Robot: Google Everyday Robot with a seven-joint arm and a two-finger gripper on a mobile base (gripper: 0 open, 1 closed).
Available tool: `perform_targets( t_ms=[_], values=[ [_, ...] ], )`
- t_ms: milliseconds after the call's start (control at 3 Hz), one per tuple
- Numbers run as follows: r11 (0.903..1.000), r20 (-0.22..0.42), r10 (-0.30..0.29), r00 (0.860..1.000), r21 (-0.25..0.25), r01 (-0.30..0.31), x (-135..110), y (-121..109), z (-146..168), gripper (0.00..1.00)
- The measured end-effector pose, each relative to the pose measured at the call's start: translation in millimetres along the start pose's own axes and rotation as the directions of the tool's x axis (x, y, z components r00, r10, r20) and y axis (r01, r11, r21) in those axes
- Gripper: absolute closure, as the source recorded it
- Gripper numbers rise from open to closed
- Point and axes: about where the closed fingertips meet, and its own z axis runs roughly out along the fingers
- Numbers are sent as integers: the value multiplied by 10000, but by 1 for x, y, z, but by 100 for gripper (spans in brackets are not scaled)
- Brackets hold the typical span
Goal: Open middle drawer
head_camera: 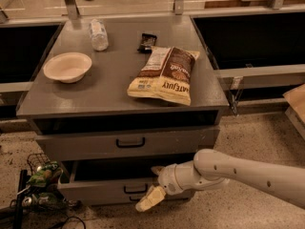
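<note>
The middle drawer [100, 191] is the low grey front under the taller top drawer [86, 147]. It stands pulled out a little, with a dark gap above it, and its small black handle [136, 189] shows. My gripper [153, 184] is at the right part of this drawer front, just right of the handle. It is open, with one pale finger [150, 199] in front of the panel pointing down-left and the other [157, 169] above the panel's top edge. It holds nothing. The lowest drawer is partly hidden.
On the cabinet top [109, 87] lie a white bowl [67, 67], a plastic bottle [98, 34], a dark snack bar [147, 41] and a chip bag [164, 74]. A cluttered wire basket with cables [40, 185] sits on the floor at the left. Dark bins flank the cabinet.
</note>
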Motion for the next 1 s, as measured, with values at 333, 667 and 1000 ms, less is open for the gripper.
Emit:
perform_targets(
  t_ms=[333,667,1000],
  values=[
    [9999,-334,38,9994,-159,-43,2,-14,20,0],
    [9998,-365,45,9993,-196,-52,2,-14,22,0],
    [9961,-926,191,9955,-838,-269,21,-4,48,0]
  ],
)
